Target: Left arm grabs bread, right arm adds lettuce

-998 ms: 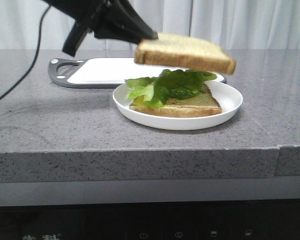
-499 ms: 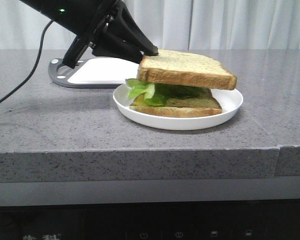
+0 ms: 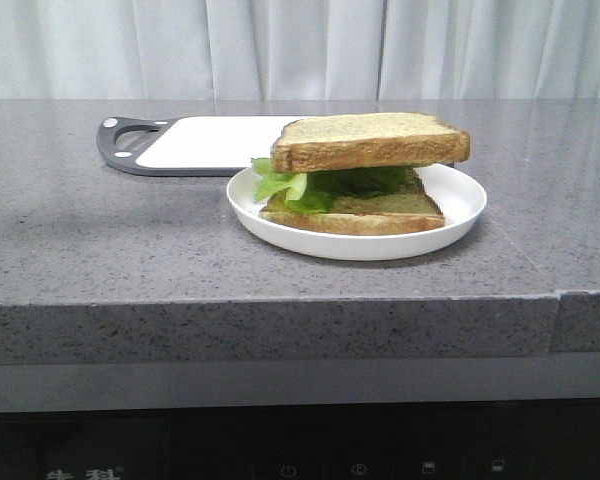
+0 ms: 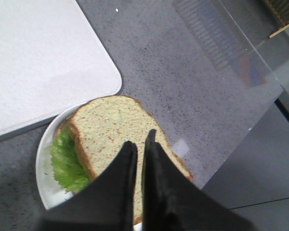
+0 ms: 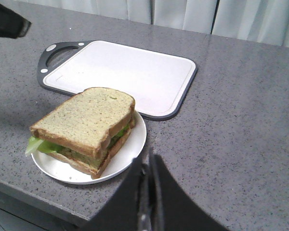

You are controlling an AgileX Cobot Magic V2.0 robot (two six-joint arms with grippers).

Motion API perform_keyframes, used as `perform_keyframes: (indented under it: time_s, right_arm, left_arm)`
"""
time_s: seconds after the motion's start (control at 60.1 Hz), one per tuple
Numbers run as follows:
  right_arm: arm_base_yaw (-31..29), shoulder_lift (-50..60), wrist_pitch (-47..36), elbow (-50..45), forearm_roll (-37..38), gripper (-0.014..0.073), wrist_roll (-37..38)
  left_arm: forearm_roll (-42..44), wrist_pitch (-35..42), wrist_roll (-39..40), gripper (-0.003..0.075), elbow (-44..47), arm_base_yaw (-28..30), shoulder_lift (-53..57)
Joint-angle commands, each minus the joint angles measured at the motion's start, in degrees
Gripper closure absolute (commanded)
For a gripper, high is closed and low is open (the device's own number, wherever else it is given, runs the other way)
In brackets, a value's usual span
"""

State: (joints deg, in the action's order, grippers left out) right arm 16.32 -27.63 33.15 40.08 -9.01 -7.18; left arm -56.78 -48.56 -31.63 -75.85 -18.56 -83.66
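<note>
You can log the task as essentially complete: the bread [image 3: 372, 141] rests on the lettuce [image 3: 290, 186], clear of the left gripper [image 4: 139, 144] fingers, both grippers pressed together and empty.

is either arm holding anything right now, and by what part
Nothing is held. The left gripper hangs up and to the left, away from the bread, jaws nearly closed on air; the right gripper is shut and empty. The bread rests on the lettuce in the plate.
</note>
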Motion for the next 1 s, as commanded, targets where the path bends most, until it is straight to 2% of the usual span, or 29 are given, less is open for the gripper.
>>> perform_keyframes:
  time_s: [0.0, 0.067, 0.2, 0.283, 0.416, 0.599, 0.749, 0.981]
  right_arm:
    - [-0.36, -0.65, -4.1, 1.46, 0.23, 0.0654, 0.21]
    - [-0.36, -0.65, -4.89, 1.46, 0.87, 0.0654, 1.13]
    - [-0.36, -0.02, -7.21, 0.38, 1.12, 0.0654, 4.59]
    - [-0.36, 2.4, -10.75, -2.67, 1.12, 0.0654, 4.51]
    - [-0.36, 9.45, -15.03, -8.97, 1.12, 0.0654, 4.5]
    - [-0.36, 18.45, -12.18, -14.65, 1.12, 0.0654, 4.5]
    - [-0.36, 22.35, -11.17, -17.72, 1.12, 0.0654, 4.5]
    - [-0.36, 22.42, -11.15, -17.78, 1.12, 0.0654, 4.5]
  left_arm:
    - [1.51, 2.82, -0.29, 0.0741, -0.93, 0.1, 5.89]
    - [6.17, 6.22, -0.29, 0.0741, 0.55, 0.1, 9.42]
    - [18.32, 17.93, -0.29, 0.0741, 8.89, -1.36, 20.55]
    - [21.35, 24.81, -0.29, 0.0741, 15.7, -1.76, 27.94]
    - [23.93, 31.69, -0.29, 0.0741, 28.9, -1.56, 41.29]
    - [25.52, 37.24, -0.29, 0.0741, 43.59, -1.56, 56.47]
    - [25.66, 37.79, -0.29, 0.0741, 52.5, -1.56, 64.53]
    - [25.44, 39.4, -0.29, 0.0741, 53.96, -1.56, 66.99]
